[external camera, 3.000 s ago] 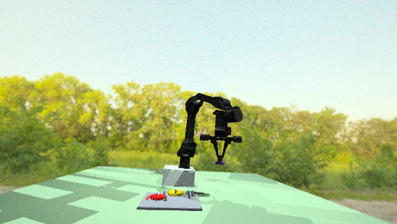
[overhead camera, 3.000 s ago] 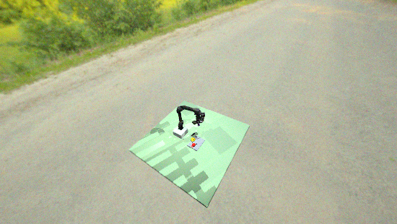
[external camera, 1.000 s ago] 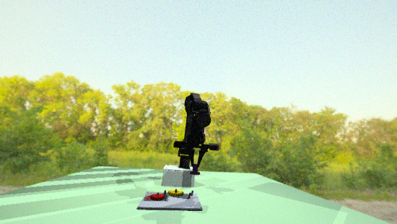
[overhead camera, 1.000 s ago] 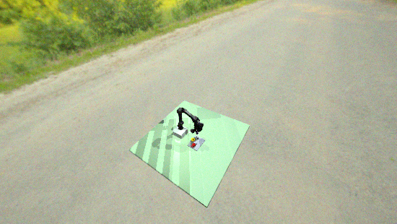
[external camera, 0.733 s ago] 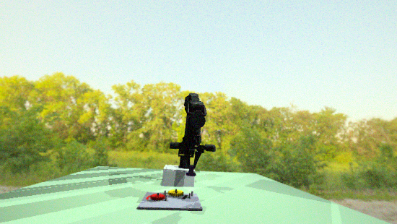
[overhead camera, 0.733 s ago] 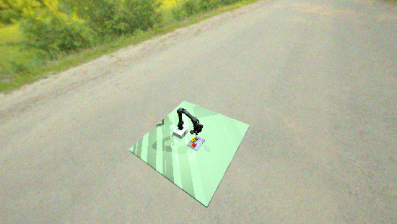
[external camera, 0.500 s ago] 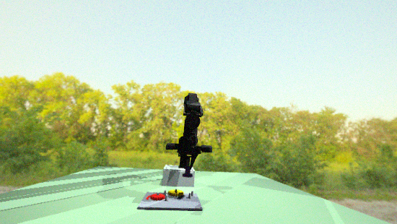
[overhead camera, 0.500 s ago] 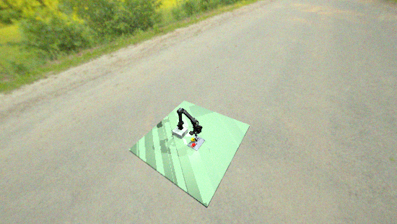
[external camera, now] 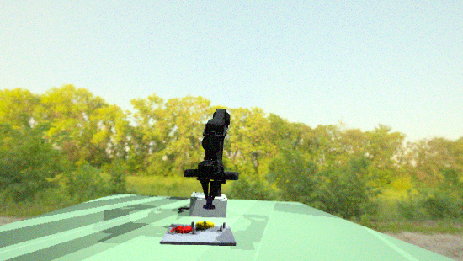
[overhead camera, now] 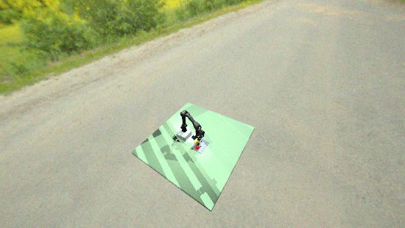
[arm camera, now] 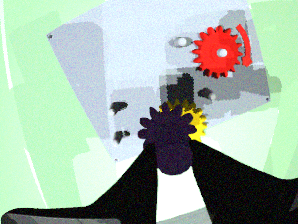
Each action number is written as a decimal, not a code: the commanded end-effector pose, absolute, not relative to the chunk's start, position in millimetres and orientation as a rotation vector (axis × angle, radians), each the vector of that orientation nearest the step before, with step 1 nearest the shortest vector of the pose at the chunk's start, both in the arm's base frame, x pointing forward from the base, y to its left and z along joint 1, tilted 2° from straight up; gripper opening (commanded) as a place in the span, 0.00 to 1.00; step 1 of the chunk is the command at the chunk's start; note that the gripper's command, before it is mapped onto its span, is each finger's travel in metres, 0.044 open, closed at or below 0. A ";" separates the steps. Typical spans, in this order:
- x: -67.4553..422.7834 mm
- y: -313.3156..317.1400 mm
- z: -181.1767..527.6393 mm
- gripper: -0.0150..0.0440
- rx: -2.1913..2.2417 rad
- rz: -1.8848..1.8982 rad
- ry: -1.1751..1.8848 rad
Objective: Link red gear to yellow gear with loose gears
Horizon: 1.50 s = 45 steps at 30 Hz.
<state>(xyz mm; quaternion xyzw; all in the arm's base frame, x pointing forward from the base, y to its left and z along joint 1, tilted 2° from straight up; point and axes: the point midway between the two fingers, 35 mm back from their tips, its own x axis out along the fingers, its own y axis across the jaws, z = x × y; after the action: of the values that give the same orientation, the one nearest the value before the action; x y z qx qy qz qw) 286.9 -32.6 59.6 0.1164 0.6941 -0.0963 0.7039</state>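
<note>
My gripper [external camera: 209, 201] [arm camera: 172, 148] is shut on a dark purple gear [external camera: 209, 206] [arm camera: 167, 125] and holds it in the air above the board's near edge in the wrist view. The grey board [external camera: 198, 243] [arm camera: 135, 50] carries the red gear [overhead camera: 197, 147] [external camera: 183, 229] [arm camera: 212, 52] and the yellow gear [overhead camera: 196, 142] [external camera: 204, 225] [arm camera: 201, 124]. The purple gear partly covers the yellow one in the wrist view. Bare pegs show beside the red gear [arm camera: 182, 42] and between red and yellow [arm camera: 212, 96]. Two more stand at the left in the wrist view; the yellow gear's black stripe is hidden.
The red arrow [arm camera: 246, 47] curves beside the red gear. The white arm base [overhead camera: 183, 135] [external camera: 208, 207] stands behind the board in the exterior view. Dark shadows lie over parts of the board and the green table top [overhead camera: 228, 136] [external camera: 286, 236]. No loose gears can be made out on the table.
</note>
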 end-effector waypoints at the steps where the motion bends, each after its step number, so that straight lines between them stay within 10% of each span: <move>1: 285.2 -42.6 54.6 0.25 0.254 -0.212 1.549; 45: 278.3 -84.5 42.7 0.25 0.240 -0.202 1.548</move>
<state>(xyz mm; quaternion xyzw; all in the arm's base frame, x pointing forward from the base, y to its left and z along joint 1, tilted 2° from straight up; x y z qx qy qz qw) 278.7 -84.0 43.5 0.1133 0.6943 -0.0939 0.7045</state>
